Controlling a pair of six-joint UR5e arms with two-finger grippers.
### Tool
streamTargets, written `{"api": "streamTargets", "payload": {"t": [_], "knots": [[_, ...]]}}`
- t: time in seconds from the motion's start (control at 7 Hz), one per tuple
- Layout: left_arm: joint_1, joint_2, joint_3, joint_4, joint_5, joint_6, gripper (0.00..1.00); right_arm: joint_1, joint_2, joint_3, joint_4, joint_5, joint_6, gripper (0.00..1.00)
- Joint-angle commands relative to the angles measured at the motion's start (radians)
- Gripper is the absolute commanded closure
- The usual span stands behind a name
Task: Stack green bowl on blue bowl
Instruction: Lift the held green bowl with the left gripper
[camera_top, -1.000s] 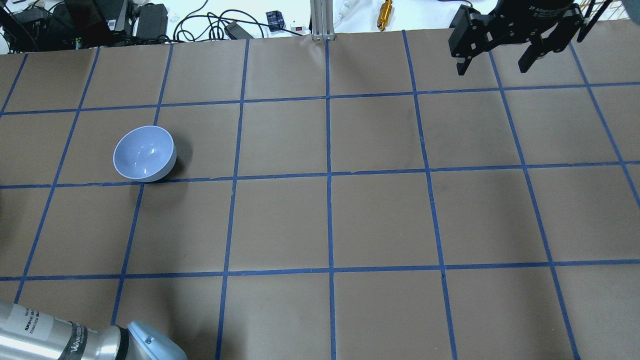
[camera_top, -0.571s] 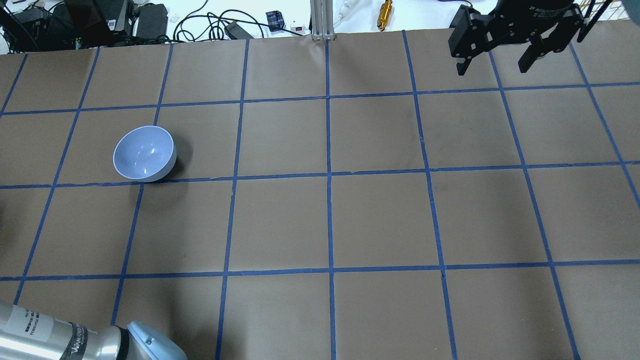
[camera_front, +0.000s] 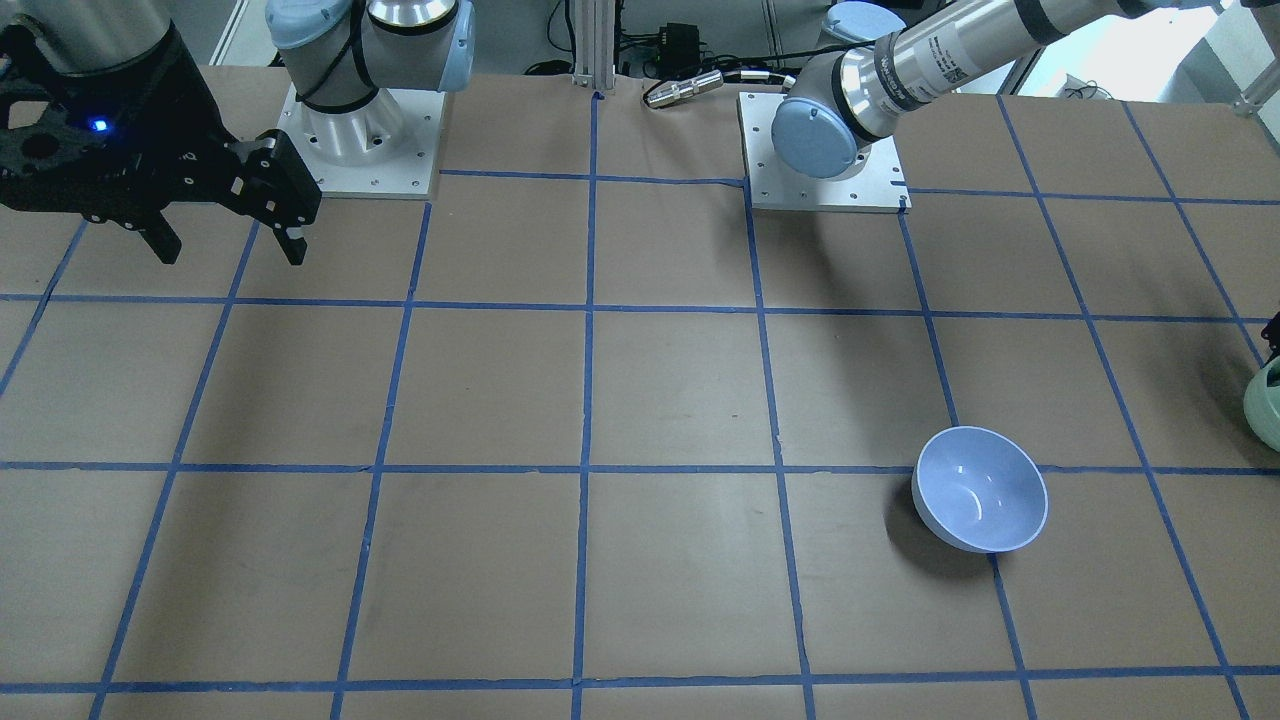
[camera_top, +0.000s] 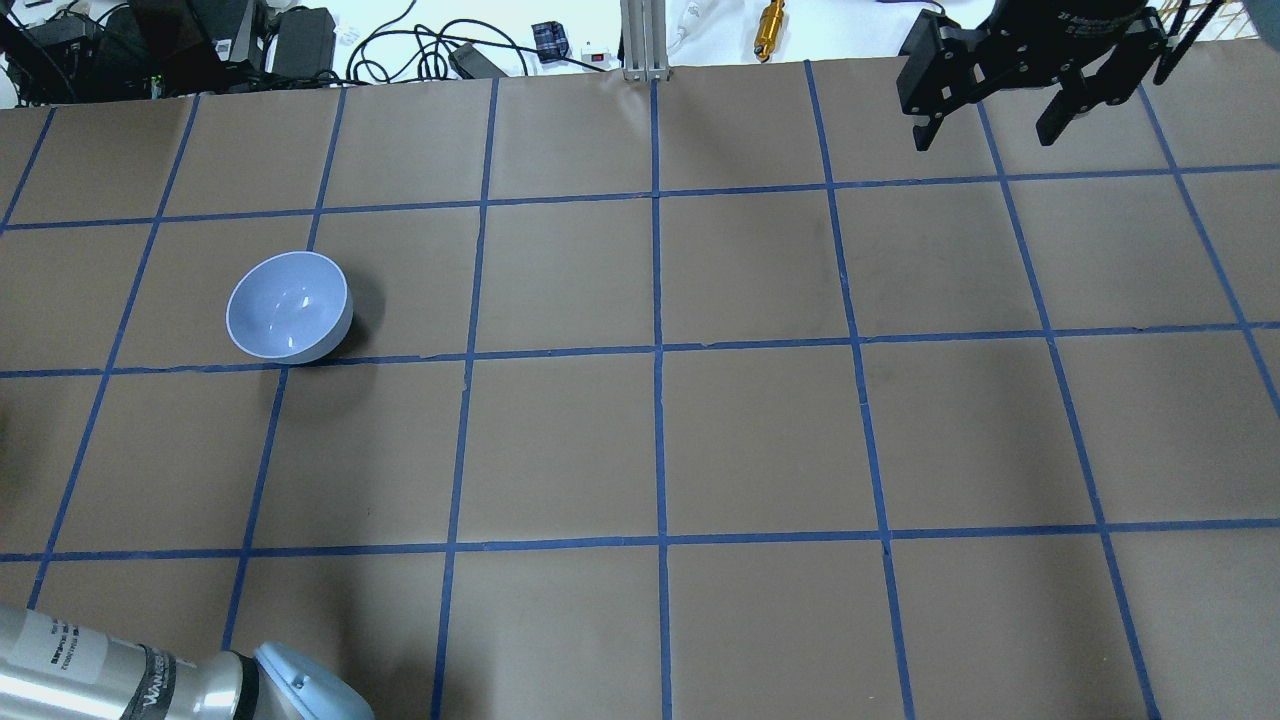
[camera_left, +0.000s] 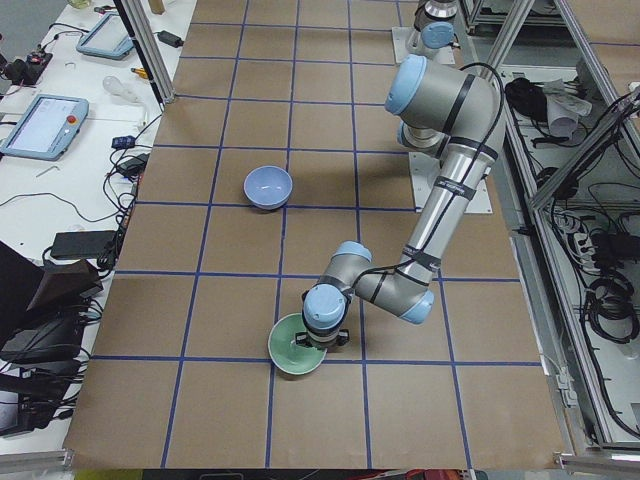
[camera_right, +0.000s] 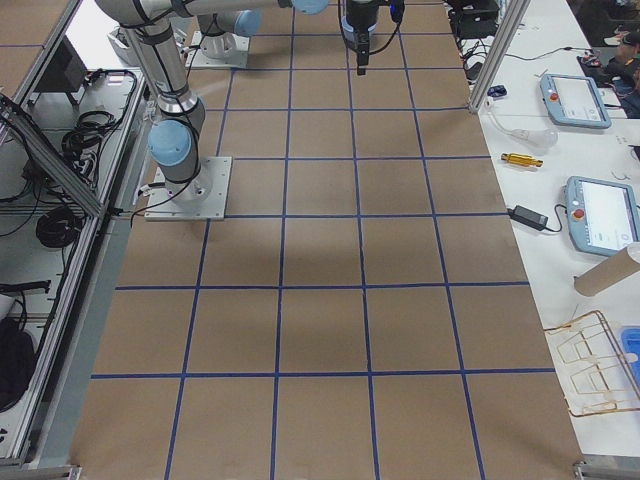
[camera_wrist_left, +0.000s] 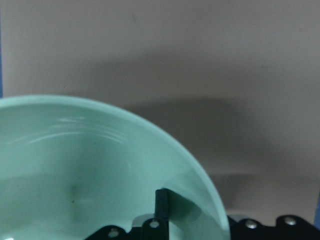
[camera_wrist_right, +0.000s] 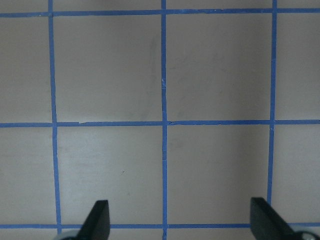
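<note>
The green bowl (camera_left: 288, 355) sits upright on the table near its left end; it fills the left wrist view (camera_wrist_left: 75, 165) and just shows at the edge of the front view (camera_front: 1266, 405). My left gripper (camera_left: 322, 338) is at its rim. One finger (camera_wrist_left: 161, 202) presses inside the wall; the other is hidden outside it. The blue bowl (camera_top: 289, 305) stands upright and empty about two squares away; it also shows in the front view (camera_front: 980, 490) and the left view (camera_left: 268, 186). My right gripper (camera_top: 983, 142) hangs open and empty, high over the far right of the table.
The table is brown paper with a blue tape grid (camera_top: 658, 350). Cables, boxes and a brass part (camera_top: 770, 25) lie beyond the far edge. The arm bases (camera_front: 360, 130) stand on white plates on the robot's side. Tablets (camera_right: 575, 100) lie on a side bench.
</note>
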Motion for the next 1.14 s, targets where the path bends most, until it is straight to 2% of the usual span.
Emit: {"api": "streamTargets", "payload": {"t": [0.0, 0.29, 0.57, 1.0], "knots": [[-0.039, 0.078, 0.005, -0.07, -0.001, -0.034, 1.0, 0.0, -0.001, 0.0, 0.0, 0.0, 0.0, 0.0], [-0.105, 0.185, 0.005, -0.176, -0.003, -0.133, 1.0, 0.0, -0.001, 0.0, 0.0, 0.0, 0.0, 0.0], [-0.226, 0.288, 0.004, -0.288, -0.003, -0.268, 1.0, 0.0, 0.0, 0.0, 0.0, 0.001, 0.0, 0.0], [-0.489, 0.386, -0.042, -0.351, -0.004, -0.578, 1.0, 0.0, 0.0, 0.0, 0.0, 0.002, 0.002, 0.0]]}}
